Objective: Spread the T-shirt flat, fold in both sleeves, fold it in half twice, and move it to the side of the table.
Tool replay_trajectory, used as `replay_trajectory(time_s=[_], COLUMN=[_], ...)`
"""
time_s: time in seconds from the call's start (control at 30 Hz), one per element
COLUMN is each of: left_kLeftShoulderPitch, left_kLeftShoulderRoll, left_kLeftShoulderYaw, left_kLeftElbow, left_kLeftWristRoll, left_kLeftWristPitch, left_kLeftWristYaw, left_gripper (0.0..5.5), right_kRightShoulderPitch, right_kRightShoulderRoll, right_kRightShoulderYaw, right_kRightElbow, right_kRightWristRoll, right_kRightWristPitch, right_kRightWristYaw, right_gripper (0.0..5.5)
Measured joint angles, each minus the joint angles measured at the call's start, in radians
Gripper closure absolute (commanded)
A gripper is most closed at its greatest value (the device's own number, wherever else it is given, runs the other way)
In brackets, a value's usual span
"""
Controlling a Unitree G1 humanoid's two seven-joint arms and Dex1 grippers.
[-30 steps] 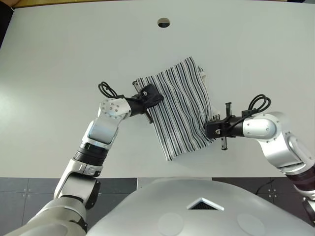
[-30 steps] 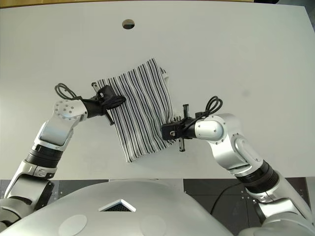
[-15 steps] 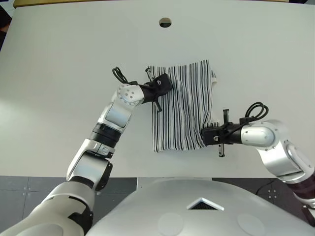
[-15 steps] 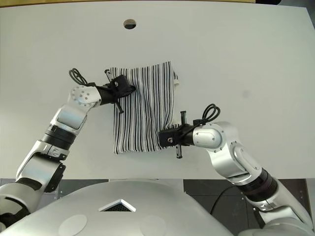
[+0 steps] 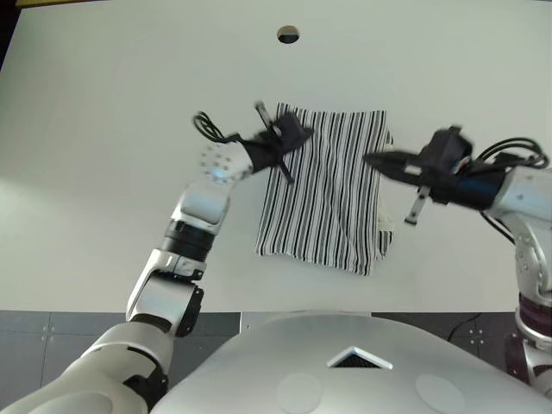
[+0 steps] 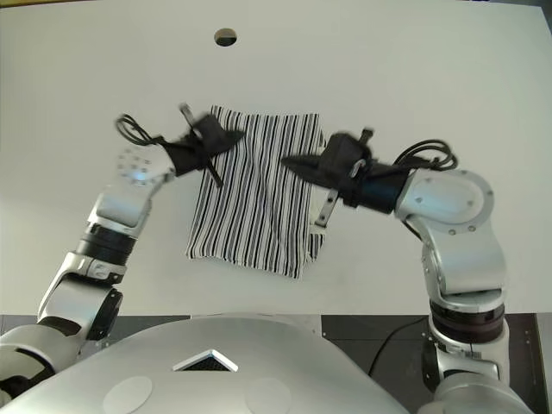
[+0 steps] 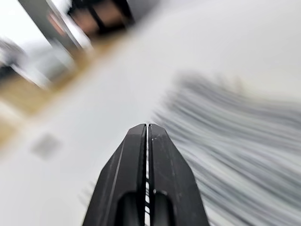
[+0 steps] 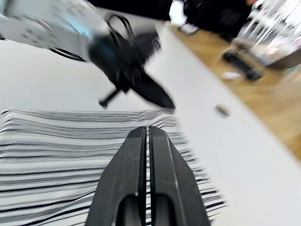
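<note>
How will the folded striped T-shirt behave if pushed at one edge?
Probably floppy: the T-shirt lies in soft layers with an uneven near edge. Likely light: thin fabric, flat on the table. An edge push would likely bunch it rather than slide it whole.

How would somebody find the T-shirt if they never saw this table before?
Look at the big white table. Near its middle, where the left gripper and the right gripper both point, lies the folded T-shirt. It alone has dark and white stripes.
</note>
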Motion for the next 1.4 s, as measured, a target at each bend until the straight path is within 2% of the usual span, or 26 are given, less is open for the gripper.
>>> replay_trajectory(time_s=[0.07, 0.17, 0.3, 0.4, 0.47, 0.53, 0.6, 0.73, 1.13, 1.4], left_kLeftShoulderPitch=[0.055, 0.171, 0.282, 0.478, 0.573, 0.583, 0.592, 0.561, 0.531, 0.504], left_kLeftShoulderRoll=[0.049, 0.103, 0.202, 0.367, 0.437, 0.475, 0.509, 0.508, 0.443, 0.45], left_kLeftShoulderYaw=[0.073, 0.133, 0.212, 0.305, 0.324, 0.322, 0.296, 0.212, 0.011, -0.031], left_kLeftElbow=[-0.093, -0.176, -0.196, -0.192, -0.21, -0.216, -0.202, -0.147, -0.152, -0.145], left_kLeftWristRoll=[-0.038, -0.065, 0.051, 0.227, 0.29, 0.336, 0.403, 0.453, 0.533, 0.562], left_kLeftWristPitch=[-0.057, -0.098, -0.292, -0.543, -0.639, -0.683, -0.733, -0.761, -0.734, -0.748], left_kLeftWristYaw=[0.002, -0.006, 0.046, 0.066, 0.058, 0.058, 0.061, 0.069, 0.097, 0.105], left_gripper=[5.4, 5.0, 4.21, 3.75, 3.52, 3.52, 3.52, 3.52, 3.52, 3.52], right_kRightShoulderPitch=[0.022, 0.071, 0.167, 0.303, 0.329, 0.331, 0.325, 0.32, 0.204, 0.136], right_kRightShoulderRoll=[-0.002, -0.051, -0.197, -0.356, -0.43, -0.458, -0.489, -0.502, -0.352, -0.306], right_kRightShoulderYaw=[0.005, 0.059, 0.124, 0.132, 0.132, 0.125, 0.101, 0.107, 0.253, 0.337], right_kRightElbow=[0.038, 0.103, 0.213, 0.308, 0.343, 0.348, 0.364, 0.367, 0.415, 0.469], right_kRightWristRoll=[-0.005, -0.133, -0.435, -0.66, -0.739, -0.74, -0.74, -0.769, -0.95, -0.995], right_kRightWristPitch=[-0.071, -0.252, -0.657, -1.004, -1.131, -1.177, -1.198, -1.215, -1.275, -1.329], right_kRightWristYaw=[-0.006, -0.02, -0.111, -0.196, -0.224, -0.227, -0.227, -0.232, -0.391, -0.474], right_gripper=[5.2, 4.76, 3.87, 3.33, 3.04, 2.59, 2.59, 2.59, 2.59, 2.59])
